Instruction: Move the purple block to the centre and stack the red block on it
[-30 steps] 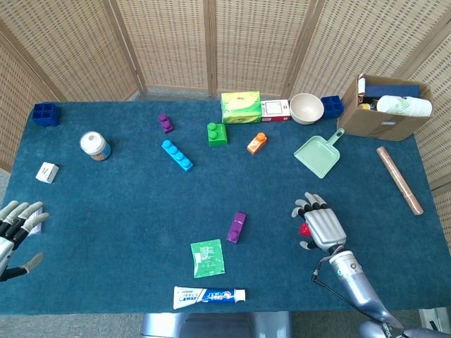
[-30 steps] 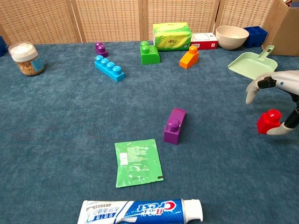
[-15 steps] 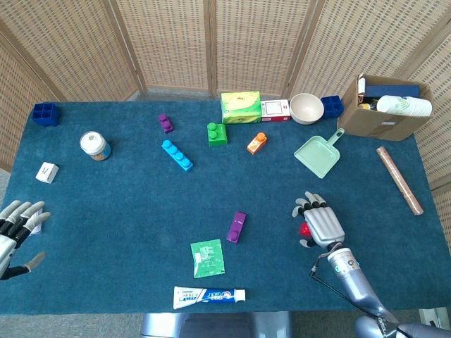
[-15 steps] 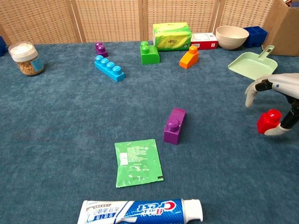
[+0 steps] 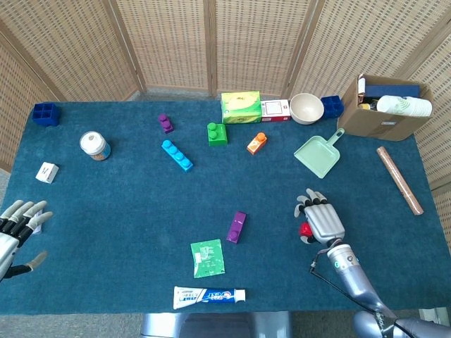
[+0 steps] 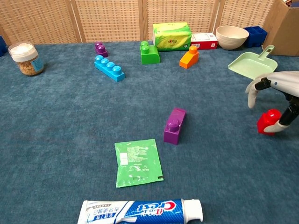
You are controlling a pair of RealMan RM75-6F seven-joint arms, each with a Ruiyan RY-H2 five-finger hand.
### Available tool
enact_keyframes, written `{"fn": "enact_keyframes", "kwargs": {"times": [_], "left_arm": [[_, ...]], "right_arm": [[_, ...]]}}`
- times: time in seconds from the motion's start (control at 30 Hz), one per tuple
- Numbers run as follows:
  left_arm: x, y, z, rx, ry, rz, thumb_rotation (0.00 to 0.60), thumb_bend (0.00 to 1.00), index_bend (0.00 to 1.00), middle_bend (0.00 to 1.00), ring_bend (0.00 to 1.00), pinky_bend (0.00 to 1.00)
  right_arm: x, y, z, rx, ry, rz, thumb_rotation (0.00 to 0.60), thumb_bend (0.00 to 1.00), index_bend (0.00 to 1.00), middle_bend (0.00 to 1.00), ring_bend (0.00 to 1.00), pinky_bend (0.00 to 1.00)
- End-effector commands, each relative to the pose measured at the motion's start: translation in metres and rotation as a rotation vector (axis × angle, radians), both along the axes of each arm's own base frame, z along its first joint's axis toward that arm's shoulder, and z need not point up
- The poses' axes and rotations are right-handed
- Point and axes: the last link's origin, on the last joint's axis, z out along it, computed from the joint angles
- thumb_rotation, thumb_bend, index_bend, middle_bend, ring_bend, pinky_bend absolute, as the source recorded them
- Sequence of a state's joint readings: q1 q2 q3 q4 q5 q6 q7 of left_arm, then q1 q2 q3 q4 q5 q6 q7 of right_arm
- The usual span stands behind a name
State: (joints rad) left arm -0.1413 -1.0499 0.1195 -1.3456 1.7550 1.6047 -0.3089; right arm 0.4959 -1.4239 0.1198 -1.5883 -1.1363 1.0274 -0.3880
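The purple block (image 5: 237, 227) (image 6: 174, 125) lies on its side on the blue cloth near the table's middle. To its right, on the cloth, sits the red block (image 5: 305, 229) (image 6: 268, 122). My right hand (image 5: 321, 220) (image 6: 276, 87) arches over the red block. Its thumb (image 6: 285, 117) touches the block's right side while the other fingers (image 6: 252, 94) hang clear of it on the left. My left hand (image 5: 17, 227) hovers at the table's left edge with its fingers spread, holding nothing; the chest view does not show it.
A green packet (image 5: 208, 258) and a toothpaste tube (image 5: 209, 296) lie in front of the purple block. Further back are a small purple block (image 5: 165, 123), blue (image 5: 177, 155), green (image 5: 216, 134) and orange (image 5: 256, 143) blocks, and a dustpan (image 5: 319, 154). A cardboard box (image 5: 384, 107) stands at the back right.
My right hand has edged slightly back, and its thumb has swung more upright against the red block. The left hand has stayed about where it was. No block has moved.
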Motion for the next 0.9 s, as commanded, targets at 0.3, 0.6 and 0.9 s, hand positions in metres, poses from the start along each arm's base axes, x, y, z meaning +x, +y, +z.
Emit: {"fn": "enact_keyframes", "kwargs": {"times": [0.3, 0.6, 0.9], "left_arm": [[-0.0008, 0.0008, -0.0031, -0.01, -0.003, 0.001, 0.6, 0.34, 0.15, 0.04, 0.0, 0.0], [0.0, 0.0015, -0.0051, -0.02, -0.007, -0.001, 0.6, 0.34, 0.15, 0.04, 0.0, 0.0], [0.0023, 0.0024, -0.0066, -0.024, -0.011, -0.009, 0.6, 0.34, 0.15, 0.03, 0.0, 0.0]], "right_arm": [[-0.0013, -0.0023, -0.001, 0.001, 0.006, -0.008, 0.6, 0.06, 0.47, 0.22, 0.03, 0.15], [-0.0033, -0.0033, 0.0004, 0.0, 0.016, -0.016, 0.6, 0.06, 0.49, 0.23, 0.04, 0.16], [-0.0034, -0.0038, 0.001, 0.002, 0.015, -0.019, 0.6, 0.07, 0.55, 0.26, 0.05, 0.17]]}}
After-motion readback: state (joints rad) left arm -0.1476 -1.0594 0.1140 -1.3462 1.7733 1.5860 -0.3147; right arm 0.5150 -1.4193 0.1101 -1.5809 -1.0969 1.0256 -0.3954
